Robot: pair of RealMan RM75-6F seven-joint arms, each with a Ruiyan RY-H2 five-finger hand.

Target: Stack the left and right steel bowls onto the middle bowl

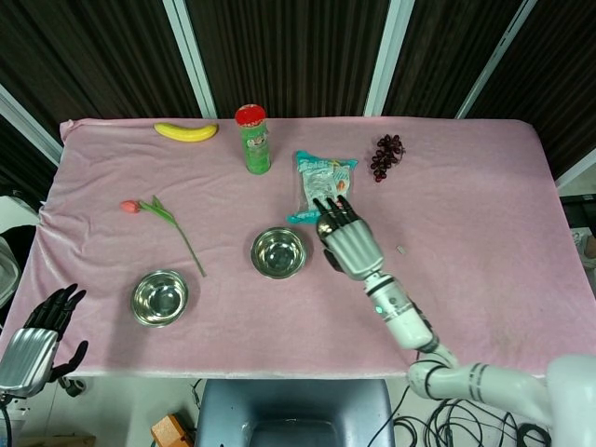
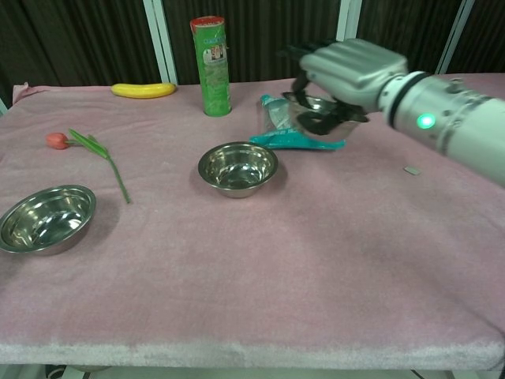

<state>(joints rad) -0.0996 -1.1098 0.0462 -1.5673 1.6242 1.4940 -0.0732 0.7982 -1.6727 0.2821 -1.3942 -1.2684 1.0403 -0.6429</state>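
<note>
My right hand (image 2: 351, 69) grips the right steel bowl (image 2: 319, 106) from above and holds it in the air, right of and a little above the middle bowl (image 2: 237, 167). In the head view the right hand (image 1: 346, 239) covers that bowl and hangs just right of the middle bowl (image 1: 278, 252). Near the front left of the table sits the left bowl (image 1: 159, 297), also in the chest view (image 2: 46, 218). My left hand (image 1: 33, 340) hangs off the table's front left corner, fingers spread, holding nothing.
At the back lie a banana (image 1: 185, 131), a green can (image 1: 253, 140), a teal snack bag (image 1: 323, 186) and grapes (image 1: 386, 155). A tulip (image 1: 163, 218) lies left of the middle bowl. A small scrap (image 1: 400, 249) marks the right side.
</note>
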